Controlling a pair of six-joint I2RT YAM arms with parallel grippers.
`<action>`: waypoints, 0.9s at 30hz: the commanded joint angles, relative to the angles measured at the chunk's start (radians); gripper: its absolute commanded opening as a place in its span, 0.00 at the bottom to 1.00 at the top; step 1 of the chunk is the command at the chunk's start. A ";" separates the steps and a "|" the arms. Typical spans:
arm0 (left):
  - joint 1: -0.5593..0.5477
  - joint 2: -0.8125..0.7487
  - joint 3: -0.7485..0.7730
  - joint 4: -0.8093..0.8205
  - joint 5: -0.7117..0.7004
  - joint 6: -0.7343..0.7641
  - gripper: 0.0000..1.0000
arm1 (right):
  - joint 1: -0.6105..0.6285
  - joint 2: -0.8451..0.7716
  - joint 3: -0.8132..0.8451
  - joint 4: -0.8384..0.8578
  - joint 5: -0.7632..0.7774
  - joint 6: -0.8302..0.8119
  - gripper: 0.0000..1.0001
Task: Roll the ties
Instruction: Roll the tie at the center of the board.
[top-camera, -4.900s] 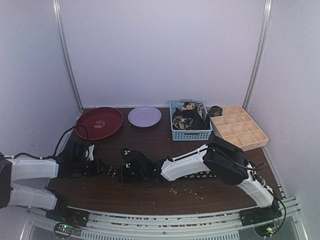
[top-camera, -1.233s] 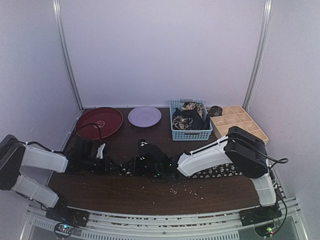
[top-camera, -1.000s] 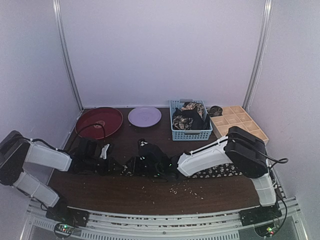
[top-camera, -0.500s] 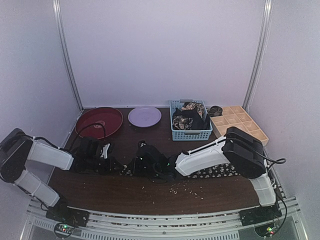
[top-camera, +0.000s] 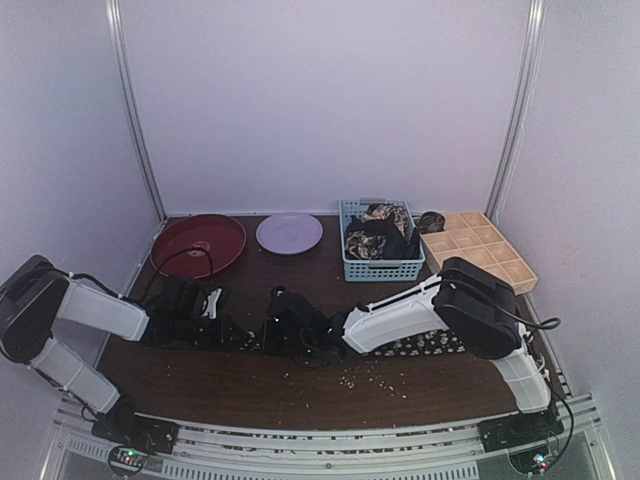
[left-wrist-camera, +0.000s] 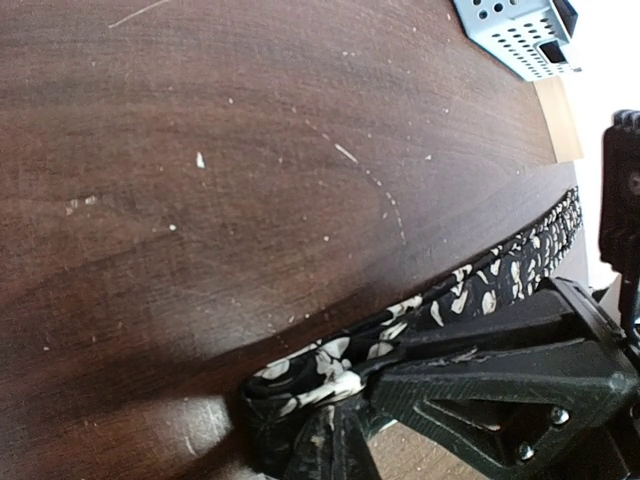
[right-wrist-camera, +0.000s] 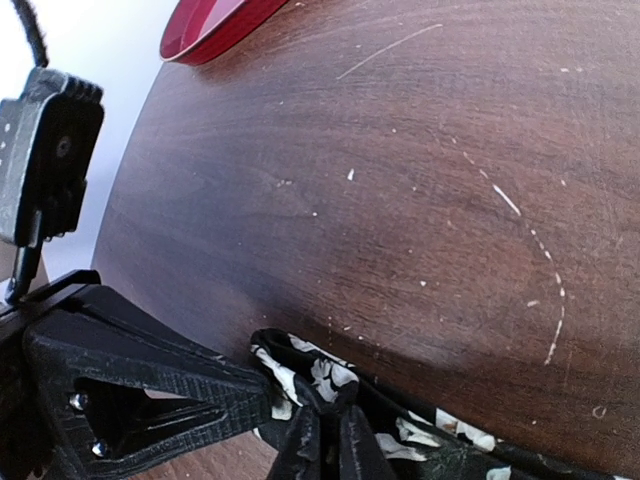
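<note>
One tie, black with a cream floral print, lies stretched along the table in front of the right arm. Its left end is bunched into a small fold. My left gripper is shut on that folded end. My right gripper is pinched shut on the same tie right beside it, so the two sets of fingers nearly touch. From above, the left gripper and right gripper meet left of the table's middle. More ties are piled in the blue basket.
A tan wooden gridded tray stands at the back right beside the basket. A red plate and a lilac plate sit at the back left. Small crumbs dot the dark wooden table.
The right gripper is still on the tie beside the left gripper's hold, and the right arm has shifted slightly left. The left gripper has stayed shut on the tie's end.
</note>
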 joint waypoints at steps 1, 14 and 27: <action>-0.005 -0.042 -0.001 -0.011 -0.035 0.006 0.04 | -0.001 -0.015 0.008 -0.017 -0.007 0.006 0.06; -0.005 0.012 -0.005 0.030 -0.020 0.029 0.04 | -0.001 0.002 0.000 -0.092 0.040 0.013 0.06; 0.007 -0.104 0.046 -0.236 -0.259 0.044 0.04 | -0.001 -0.014 -0.032 -0.113 0.055 0.019 0.12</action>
